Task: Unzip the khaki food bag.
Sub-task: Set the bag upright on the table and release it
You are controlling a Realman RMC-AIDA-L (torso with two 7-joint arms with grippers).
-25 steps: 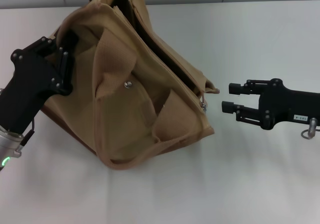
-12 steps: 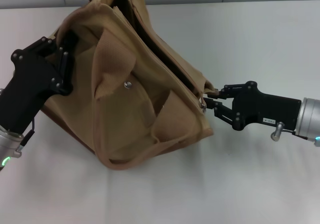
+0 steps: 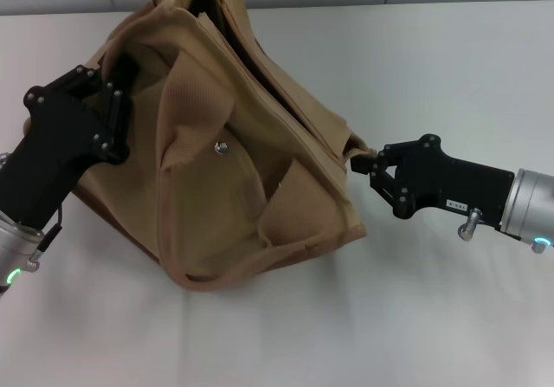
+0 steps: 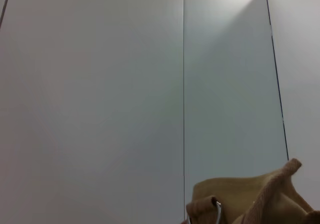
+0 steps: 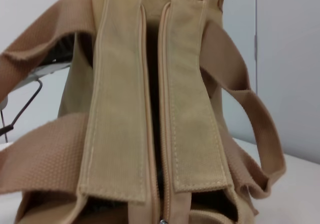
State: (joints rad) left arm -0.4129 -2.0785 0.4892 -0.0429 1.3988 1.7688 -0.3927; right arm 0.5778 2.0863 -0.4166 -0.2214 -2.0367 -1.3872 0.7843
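My right hand [image 3: 362, 164] is pinched at the near right corner of the khaki food bag [image 3: 225, 162], seemingly on the zipper pull [image 3: 353, 165]. The bag lies tilted on the desk [image 3: 450, 75]; its zipper runs away far-left. My left hand [image 3: 108, 114] braces the left side, grip unclear. The head view and the right wrist view show the zipper line [image 5: 159, 114] parting

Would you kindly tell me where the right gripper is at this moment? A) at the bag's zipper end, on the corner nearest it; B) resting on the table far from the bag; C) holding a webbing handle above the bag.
A: the right gripper meets the khaki food bag at its zipper-end corner.
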